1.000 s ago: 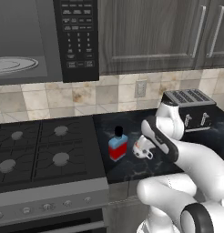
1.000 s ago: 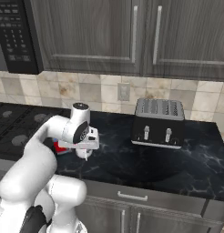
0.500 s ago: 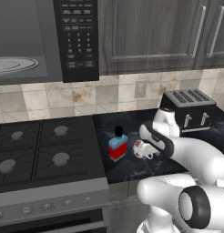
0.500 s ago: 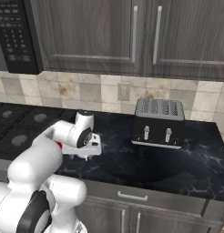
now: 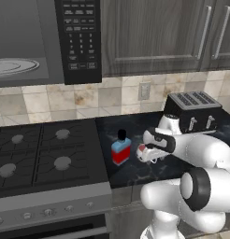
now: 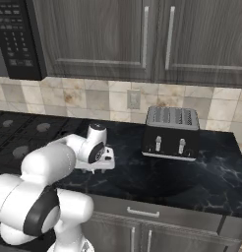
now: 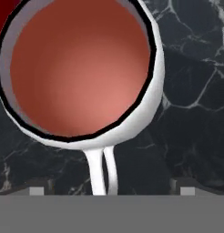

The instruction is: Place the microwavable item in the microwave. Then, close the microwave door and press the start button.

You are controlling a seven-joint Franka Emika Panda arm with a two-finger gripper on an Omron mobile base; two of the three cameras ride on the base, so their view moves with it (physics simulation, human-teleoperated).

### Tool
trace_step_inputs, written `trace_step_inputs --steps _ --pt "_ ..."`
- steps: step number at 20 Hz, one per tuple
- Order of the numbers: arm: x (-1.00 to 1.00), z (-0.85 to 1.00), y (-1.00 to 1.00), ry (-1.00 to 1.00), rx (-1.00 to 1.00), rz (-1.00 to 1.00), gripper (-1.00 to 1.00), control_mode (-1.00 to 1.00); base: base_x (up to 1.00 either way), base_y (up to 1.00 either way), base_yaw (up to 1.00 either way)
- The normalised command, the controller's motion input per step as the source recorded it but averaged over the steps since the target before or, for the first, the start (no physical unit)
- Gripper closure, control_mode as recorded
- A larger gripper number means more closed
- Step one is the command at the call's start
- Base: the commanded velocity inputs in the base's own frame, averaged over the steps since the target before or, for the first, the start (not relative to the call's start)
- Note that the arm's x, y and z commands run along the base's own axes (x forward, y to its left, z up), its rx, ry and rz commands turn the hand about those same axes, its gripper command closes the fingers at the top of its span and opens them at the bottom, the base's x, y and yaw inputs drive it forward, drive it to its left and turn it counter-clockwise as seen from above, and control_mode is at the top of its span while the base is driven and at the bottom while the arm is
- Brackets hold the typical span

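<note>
Hand view looks straight down into the mug (image 7: 82,68), its handle pointing back between the gripper (image 7: 108,190) fingers, which stand apart, one to each side; the bottle (image 5: 121,148) sits just beyond the mug, perhaps touching; the microwave (image 5: 46,42) hangs well above, door closed.

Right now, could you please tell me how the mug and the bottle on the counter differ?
The mug is white with a reddish-brown inside; the bottle is red below and blue above. The mug is open-topped, while the bottle has a black cap. The mug has a handle pointing toward the robot's fingers; the bottle has none. The bottle stands nearer the stove. Both sit upright on the dark marbled counter.
</note>
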Motion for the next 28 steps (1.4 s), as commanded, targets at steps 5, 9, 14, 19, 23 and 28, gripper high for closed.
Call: trace_step_inputs --steps 5,9,14,19,23,28 --pt "0.22 -0.12 0.0 0.0 0.0 0.0 -1.0 -1.0 0.0 0.0 0.0" --pt "0.02 -0.1 0.04 0.0 0.0 0.0 -1.0 -1.0 0.0 0.0 0.0" --pt "-0.03 -0.23 0.02 0.0 0.0 0.0 1.0 -1.0 0.0 0.0 0.0" --pt "-0.02 -0.14 0.0 0.0 0.0 0.0 1.0 -1.0 0.0 0.0 0.0" --pt "0.0 -0.04 0.03 0.0 0.0 0.0 1.0 -1.0 0.0 0.0 0.0" --pt "0.0 0.0 0.05 -0.01 0.0 0.0 1.0 -1.0 0.0 0.0 0.0"
